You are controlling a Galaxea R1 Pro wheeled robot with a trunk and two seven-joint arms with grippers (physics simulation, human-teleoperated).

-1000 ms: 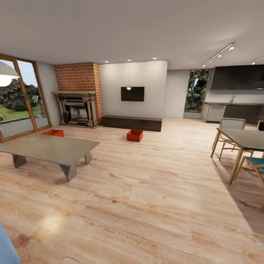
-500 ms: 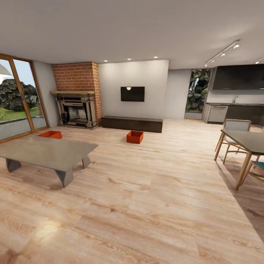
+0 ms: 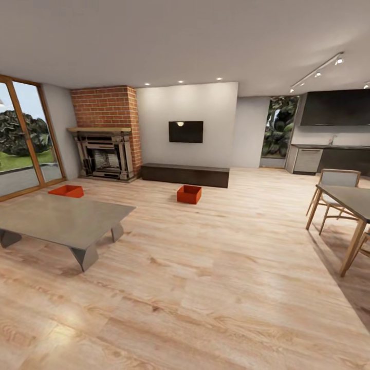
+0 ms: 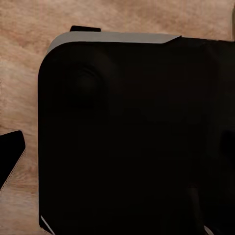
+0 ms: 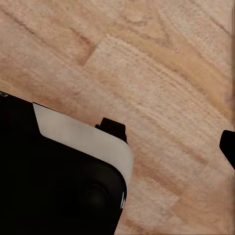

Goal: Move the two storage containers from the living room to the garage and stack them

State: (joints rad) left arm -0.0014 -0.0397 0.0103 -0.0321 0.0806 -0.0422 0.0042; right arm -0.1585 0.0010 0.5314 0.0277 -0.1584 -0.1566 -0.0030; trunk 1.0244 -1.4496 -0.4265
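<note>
The robot stands in the living room on the approach step, both orange-red storage containers on the wood-plank floor (image 3: pixel 216 288), one (image 3: pixel 189 194) before the dark console (image 3: pixel 185 174), the other (image 3: pixel 66 191) beyond the low coffee table (image 3: pixel 61 218), so it should drive closer; neither tool's state can be told.

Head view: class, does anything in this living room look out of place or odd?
Yes. Two orange bins sit on the wood floor: one before the dark console, one behind the grey low table. Both upright, undamaged; nothing spilled.
</note>
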